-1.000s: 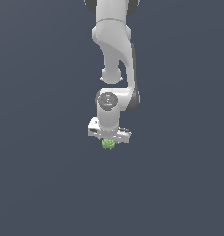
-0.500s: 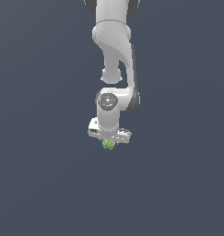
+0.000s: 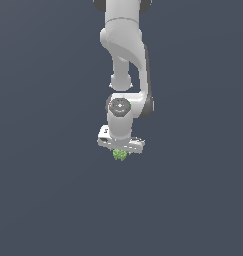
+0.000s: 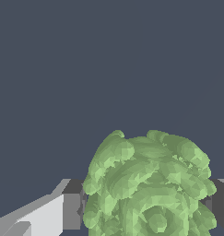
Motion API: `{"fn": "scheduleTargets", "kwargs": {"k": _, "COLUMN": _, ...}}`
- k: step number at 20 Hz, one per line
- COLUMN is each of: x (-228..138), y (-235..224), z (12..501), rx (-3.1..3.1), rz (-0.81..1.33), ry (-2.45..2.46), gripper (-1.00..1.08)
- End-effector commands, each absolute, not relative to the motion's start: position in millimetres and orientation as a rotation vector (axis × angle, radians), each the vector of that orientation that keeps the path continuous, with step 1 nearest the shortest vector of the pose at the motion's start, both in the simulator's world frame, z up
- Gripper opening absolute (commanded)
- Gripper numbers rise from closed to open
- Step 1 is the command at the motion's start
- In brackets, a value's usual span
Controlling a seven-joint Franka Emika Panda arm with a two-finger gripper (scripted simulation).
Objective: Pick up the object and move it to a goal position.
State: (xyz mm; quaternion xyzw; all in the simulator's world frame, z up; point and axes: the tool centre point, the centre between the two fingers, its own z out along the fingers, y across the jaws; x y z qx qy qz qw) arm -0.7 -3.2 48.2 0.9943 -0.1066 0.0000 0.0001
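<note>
The object (image 3: pixel 119 155) is a small light-green bumpy, leafy lump. In the exterior view it sits right under the white gripper (image 3: pixel 120 153), between the fingers, much narrower than the hand. In the wrist view the object (image 4: pixel 148 184) fills the space between the two fingers (image 4: pixel 72 211), which press against its sides. The gripper is shut on the object. The white arm (image 3: pixel 124 60) comes down from the top of the exterior view. No goal mark shows in either view.
A plain dark grey surface (image 3: pixel 43 200) lies all around the arm in the exterior view. No other objects show.
</note>
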Motion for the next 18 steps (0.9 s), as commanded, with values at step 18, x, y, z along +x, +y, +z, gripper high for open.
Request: {"fn": "scheduleTargets", "kwargs": {"k": 18, "x": -41.9, "y": 70.1, "z": 99.9, "rx": 3.124, "rz": 0.000, "ry": -0.333, "gripper": -1.00}}
